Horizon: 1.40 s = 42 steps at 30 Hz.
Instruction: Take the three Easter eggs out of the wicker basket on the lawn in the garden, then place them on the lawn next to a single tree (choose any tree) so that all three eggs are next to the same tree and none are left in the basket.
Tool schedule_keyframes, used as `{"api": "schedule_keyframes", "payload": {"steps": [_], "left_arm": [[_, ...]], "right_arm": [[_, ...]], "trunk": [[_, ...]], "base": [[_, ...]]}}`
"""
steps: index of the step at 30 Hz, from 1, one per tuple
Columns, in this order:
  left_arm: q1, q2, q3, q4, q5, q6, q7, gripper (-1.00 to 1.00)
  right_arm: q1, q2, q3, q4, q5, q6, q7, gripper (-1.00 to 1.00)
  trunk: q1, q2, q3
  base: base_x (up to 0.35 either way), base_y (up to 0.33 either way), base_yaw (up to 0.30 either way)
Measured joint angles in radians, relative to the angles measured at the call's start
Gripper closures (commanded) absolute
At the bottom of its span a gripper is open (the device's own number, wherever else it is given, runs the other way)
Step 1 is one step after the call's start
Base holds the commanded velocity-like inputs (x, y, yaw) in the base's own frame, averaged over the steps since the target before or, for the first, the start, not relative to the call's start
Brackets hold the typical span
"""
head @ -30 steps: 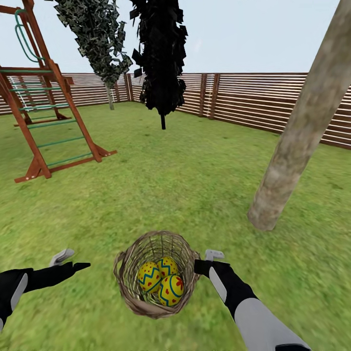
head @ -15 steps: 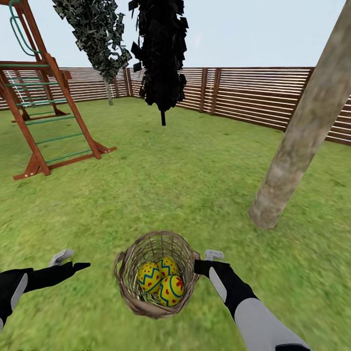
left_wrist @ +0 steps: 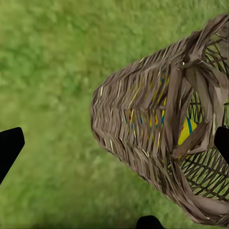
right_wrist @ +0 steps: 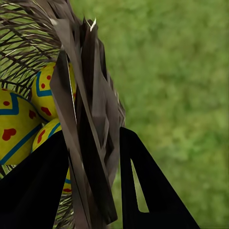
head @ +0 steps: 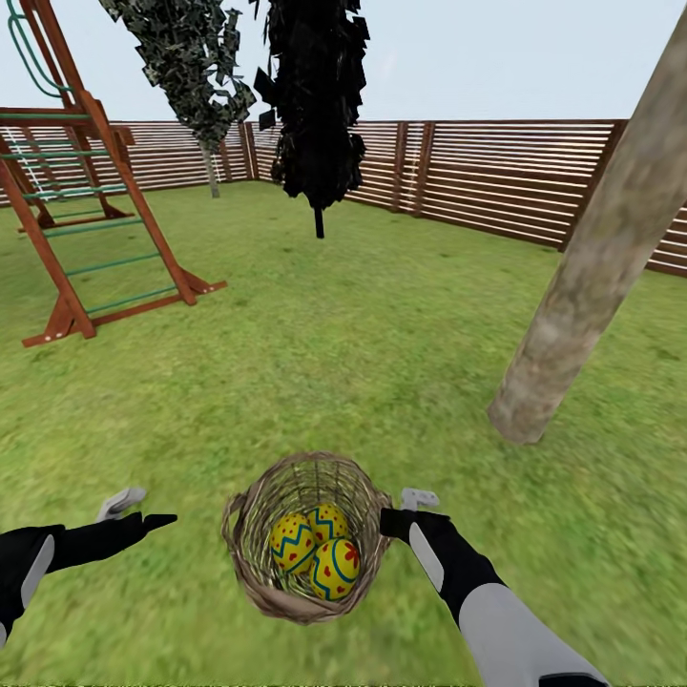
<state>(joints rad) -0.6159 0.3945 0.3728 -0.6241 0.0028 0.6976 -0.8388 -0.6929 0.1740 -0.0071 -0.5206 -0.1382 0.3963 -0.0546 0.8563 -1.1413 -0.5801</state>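
The wicker basket (head: 303, 582) sits low in the head view, between my two arms and over the lawn (head: 363, 363). Three Easter eggs lie in it: one (head: 291, 544) on the left, one (head: 328, 520) behind, one (head: 335, 569) in front. My right gripper (head: 386, 523) is shut on the basket's right rim. In the right wrist view its fingers (right_wrist: 33, 191) stand on either side of the rim (right_wrist: 90, 109), with eggs (right_wrist: 14, 129) just inside. My left gripper (head: 157, 507) hangs open to the basket's left, apart from it. The left wrist view faces the basket's woven wall (left_wrist: 138, 129).
The tree's pale leaning trunk (head: 592, 267) meets the grass ahead on the right, beyond the basket. A red-brown play tower (head: 86, 219) stands far left. Two dark narrow trees (head: 315, 114) and the slat fence (head: 496, 181) close the back.
The whole view has shifted a little: fence, play tower and tree base sit slightly higher in the picture. Basket, eggs and both grippers keep their places relative to one another.
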Motion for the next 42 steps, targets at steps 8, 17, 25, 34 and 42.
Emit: {"api": "schedule_keyframes", "payload": {"steps": [8,17,25,34,42], "left_arm": [[0.000,0.000,0.000,0.000,0.000,0.000,0.000,-1.00],[0.000,0.000,0.001,0.000,0.000,0.000,0.000,-1.00],[0.000,0.000,0.001,0.000,0.000,0.000,0.000,-1.00],[0.000,0.000,0.000,0.000,0.000,0.000,0.000,-1.00],[0.000,0.000,0.000,0.000,0.000,0.000,0.000,-1.00]], "right_arm": [[0.000,0.000,0.000,0.000,0.000,0.000,0.000,1.00],[0.000,0.000,0.000,0.000,-0.001,0.000,-0.001,1.00],[0.000,0.000,0.000,0.000,0.000,0.000,-0.001,1.00],[0.000,0.000,0.000,0.000,0.000,0.000,-0.001,1.00],[0.000,0.000,0.000,0.000,0.000,0.000,-0.001,1.00]], "trunk": [[0.000,0.000,-0.013],[0.000,0.000,-0.027],[0.000,0.000,-0.040],[0.000,0.000,-0.055],[0.000,0.000,-0.068]], "base": [[0.000,0.000,0.000],[0.000,0.000,0.000],[0.000,0.000,0.000],[0.000,0.000,0.000],[0.000,0.000,0.000]]}}
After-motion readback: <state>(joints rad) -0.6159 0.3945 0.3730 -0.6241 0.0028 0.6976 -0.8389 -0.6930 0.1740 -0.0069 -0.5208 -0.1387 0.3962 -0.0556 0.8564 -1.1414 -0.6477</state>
